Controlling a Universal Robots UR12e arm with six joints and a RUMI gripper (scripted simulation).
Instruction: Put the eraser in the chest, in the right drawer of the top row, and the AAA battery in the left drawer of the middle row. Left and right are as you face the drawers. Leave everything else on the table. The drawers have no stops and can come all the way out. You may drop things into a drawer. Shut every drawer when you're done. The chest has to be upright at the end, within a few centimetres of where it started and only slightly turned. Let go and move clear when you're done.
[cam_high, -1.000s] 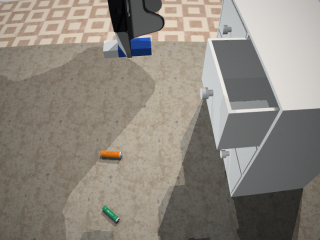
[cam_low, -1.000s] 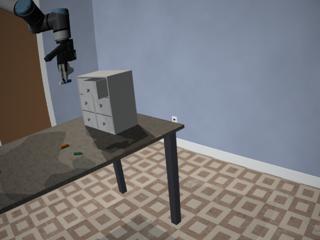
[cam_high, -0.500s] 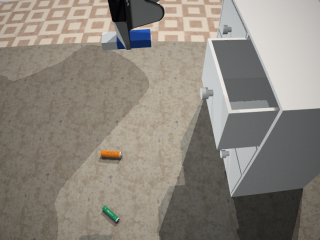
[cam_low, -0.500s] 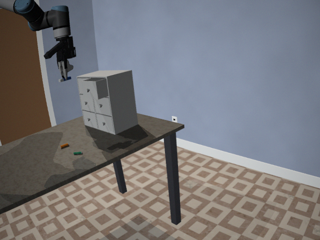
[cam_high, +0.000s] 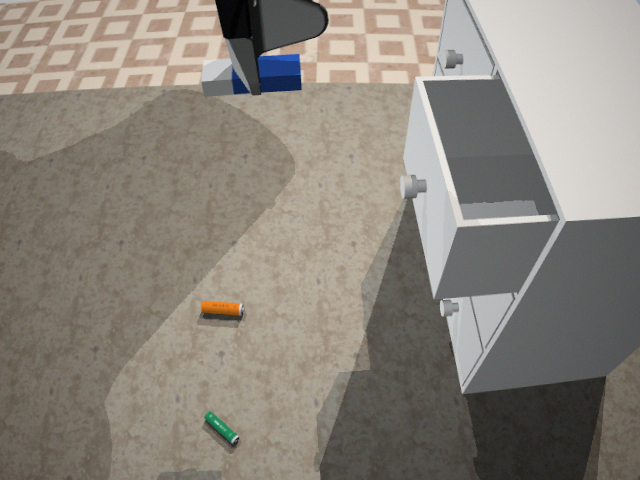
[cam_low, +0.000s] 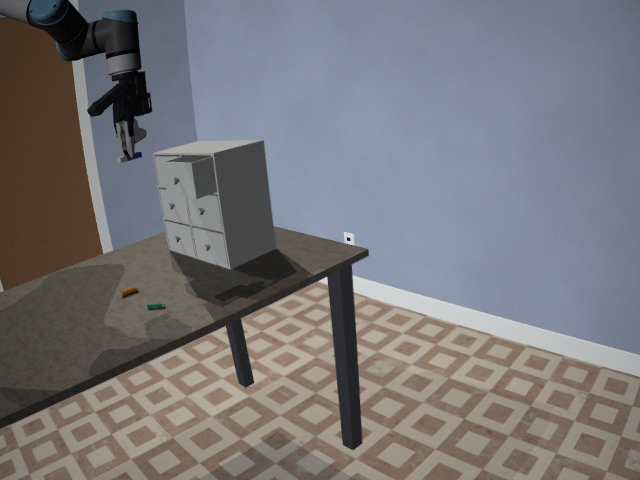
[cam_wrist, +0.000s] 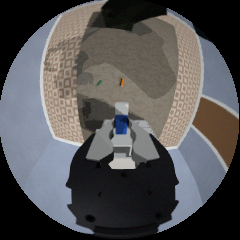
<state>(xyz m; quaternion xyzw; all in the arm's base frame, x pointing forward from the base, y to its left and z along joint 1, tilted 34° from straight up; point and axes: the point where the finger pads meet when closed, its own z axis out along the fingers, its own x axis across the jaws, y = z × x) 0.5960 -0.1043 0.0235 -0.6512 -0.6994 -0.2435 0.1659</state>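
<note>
My gripper (cam_high: 254, 85) (cam_low: 129, 156) (cam_wrist: 121, 119) is shut on the eraser, a block with a blue part and a white end (cam_high: 281, 72) (cam_low: 136, 155) (cam_wrist: 121, 108). It holds it level, high above the table, out in front of the chest and clear of it. The white chest (cam_high: 573, 299) (cam_low: 242, 201) stands upright. Its right top-row drawer (cam_high: 429, 206) (cam_low: 185, 170) is pulled well out; no object shows in the visible part. The middle-left drawer (cam_low: 178, 198) looks shut. The green battery (cam_high: 222, 428) (cam_low: 155, 306) (cam_wrist: 99, 83), thinner than the orange one, lies on the table.
An orange battery (cam_high: 221, 308) (cam_low: 129, 291) (cam_wrist: 122, 82) lies on the table (cam_high: 310, 232) (cam_low: 320, 248) near the green one. The open drawer juts out toward the gripper's side, with its knob (cam_high: 412, 186) (cam_low: 176, 180) in front. The other visible drawers look shut.
</note>
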